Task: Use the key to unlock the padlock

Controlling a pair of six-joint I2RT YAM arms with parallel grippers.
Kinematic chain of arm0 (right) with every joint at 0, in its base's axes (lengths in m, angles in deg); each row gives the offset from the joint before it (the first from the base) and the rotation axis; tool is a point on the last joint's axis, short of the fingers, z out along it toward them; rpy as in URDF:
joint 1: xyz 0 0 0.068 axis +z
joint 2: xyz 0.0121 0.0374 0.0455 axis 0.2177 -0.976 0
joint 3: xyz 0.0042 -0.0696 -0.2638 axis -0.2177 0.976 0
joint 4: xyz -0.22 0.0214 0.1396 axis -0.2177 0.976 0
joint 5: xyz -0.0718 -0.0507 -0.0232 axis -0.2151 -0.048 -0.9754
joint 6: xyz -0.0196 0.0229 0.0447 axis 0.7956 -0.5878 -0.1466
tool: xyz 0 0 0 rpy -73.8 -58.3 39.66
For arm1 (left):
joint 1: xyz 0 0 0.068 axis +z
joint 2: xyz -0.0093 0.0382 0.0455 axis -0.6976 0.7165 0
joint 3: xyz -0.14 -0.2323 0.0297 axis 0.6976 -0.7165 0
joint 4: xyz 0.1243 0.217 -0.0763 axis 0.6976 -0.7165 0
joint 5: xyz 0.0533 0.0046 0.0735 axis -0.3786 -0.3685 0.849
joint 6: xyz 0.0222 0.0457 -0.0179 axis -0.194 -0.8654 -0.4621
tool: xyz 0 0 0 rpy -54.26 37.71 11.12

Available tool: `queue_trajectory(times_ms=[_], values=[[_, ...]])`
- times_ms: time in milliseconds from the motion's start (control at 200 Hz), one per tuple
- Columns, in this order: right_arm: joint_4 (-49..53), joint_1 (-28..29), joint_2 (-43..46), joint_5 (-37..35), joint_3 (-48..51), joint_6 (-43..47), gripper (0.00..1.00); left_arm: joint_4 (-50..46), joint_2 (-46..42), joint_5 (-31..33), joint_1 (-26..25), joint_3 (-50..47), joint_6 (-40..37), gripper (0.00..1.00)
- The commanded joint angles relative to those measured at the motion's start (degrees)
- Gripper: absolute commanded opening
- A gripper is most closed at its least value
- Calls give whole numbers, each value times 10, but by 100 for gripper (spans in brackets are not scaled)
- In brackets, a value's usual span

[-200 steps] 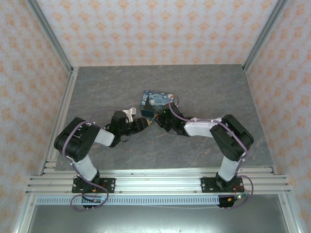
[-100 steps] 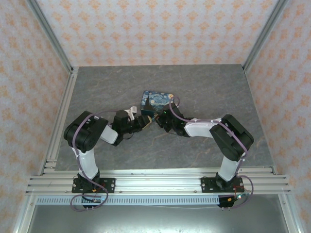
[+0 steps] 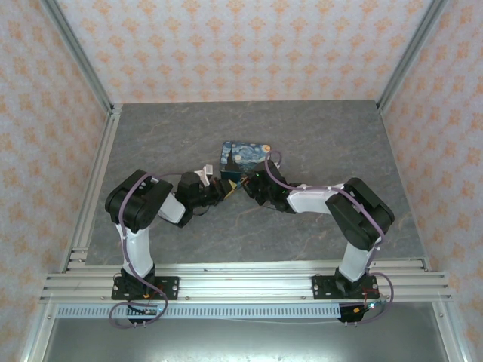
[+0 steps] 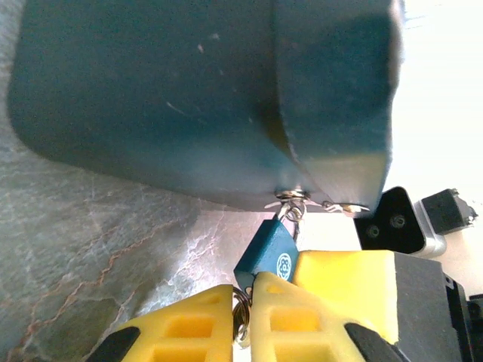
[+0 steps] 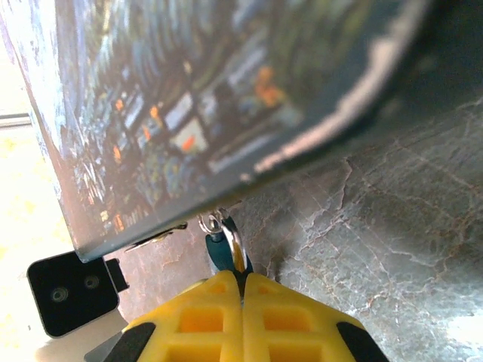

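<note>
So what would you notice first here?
The swirly blue-and-yellow Starry Night tin sits in the middle of the grey table. Up close, the little teal padlock hooked to its clasp is pinched by the right gripper, and the left gripper nips what looks like a small metal key right beside it.

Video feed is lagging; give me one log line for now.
left pincer: shut on key | right pincer: shut on padlock | padlock: attached to tin
</note>
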Motion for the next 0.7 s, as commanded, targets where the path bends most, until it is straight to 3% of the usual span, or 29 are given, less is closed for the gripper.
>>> queue_trajectory(times_ms=[0, 170, 465, 545, 696], values=[[-8, 5, 1, 5, 5, -8, 0, 15, -6, -2, -5, -5, -6, 11], [-7, 3, 3, 2, 8, -11, 0, 15, -8, -6, -5, -11, -9, 24], [-3, 3, 7, 0, 11, -3, 0, 2, -10, -7, -5, -11, -22, 24], [37, 3, 21, -16, 8, 20, 0, -4, -10, -6, -5, -11, -26, 24], [134, 16, 54, -72, -15, 116, 28, -46, -43, 1, -5, -15, -53, 24]])
